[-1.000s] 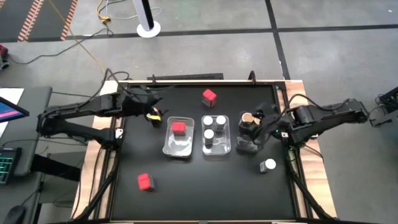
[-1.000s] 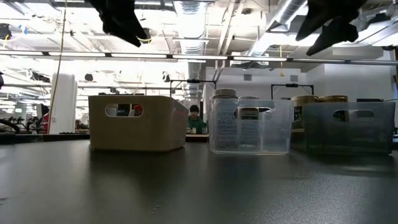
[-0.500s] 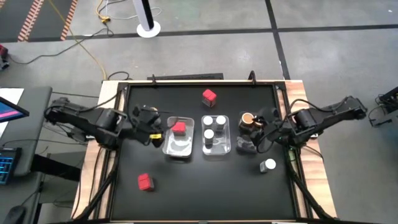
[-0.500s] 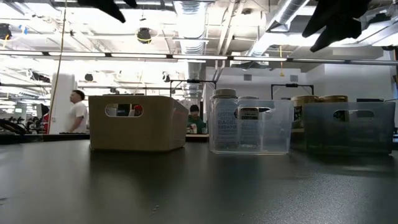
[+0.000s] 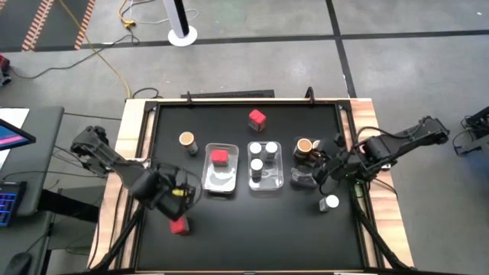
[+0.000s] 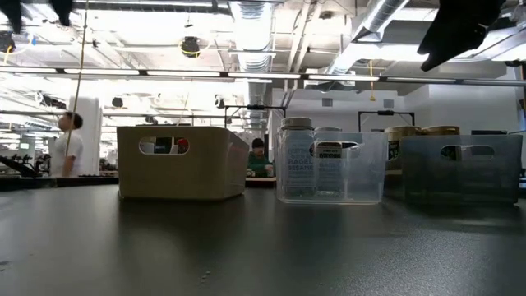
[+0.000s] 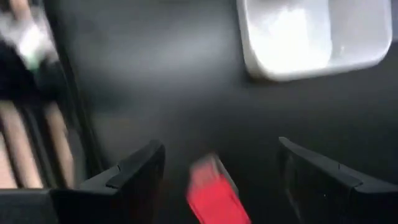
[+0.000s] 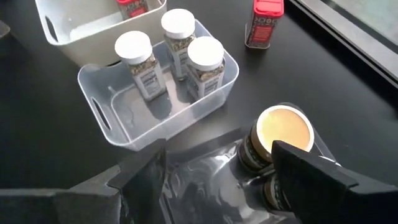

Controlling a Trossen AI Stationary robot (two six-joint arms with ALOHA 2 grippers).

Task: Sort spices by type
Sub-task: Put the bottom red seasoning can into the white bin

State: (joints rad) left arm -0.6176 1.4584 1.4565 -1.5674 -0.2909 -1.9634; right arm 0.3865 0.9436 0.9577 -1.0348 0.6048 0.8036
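We see left pincer (image 7: 217, 180) spread above red spice box (image 5: 178, 223); right pincer (image 8: 217, 174) spread over tan-lidded jar (image 8: 283, 134).

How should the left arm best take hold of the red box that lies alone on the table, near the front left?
Probably from straight above, closing on the two flat opposite sides of the red box. It is small and cube-like and stands free on the black table, with nothing beside it. The left end effector is open above it, a finger on either side, but it must still move toward the front before lowering.
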